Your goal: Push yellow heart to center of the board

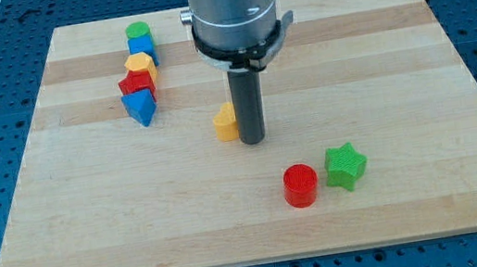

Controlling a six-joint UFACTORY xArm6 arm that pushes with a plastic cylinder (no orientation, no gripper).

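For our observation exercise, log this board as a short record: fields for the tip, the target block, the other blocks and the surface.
tip: my tip touches the board beside the target, on its right in the view
target: yellow heart, near the board's centre, partly hidden by the rod
left cluster: green block, blue block, yellow block, red block, blue block
lower right: red cylinder, green star
surface: wooden board

On the board (418, 80), the tip (251, 139) stands just right of the yellow heart (224, 123), near the middle. Far left, a touching row runs far to near: green cylinder (138, 30), blue block (143, 46), yellow block (139, 63), red block (135, 82), blue triangle (140, 109). Near right, the red cylinder (300, 186) lies just left of the green star (346, 166).
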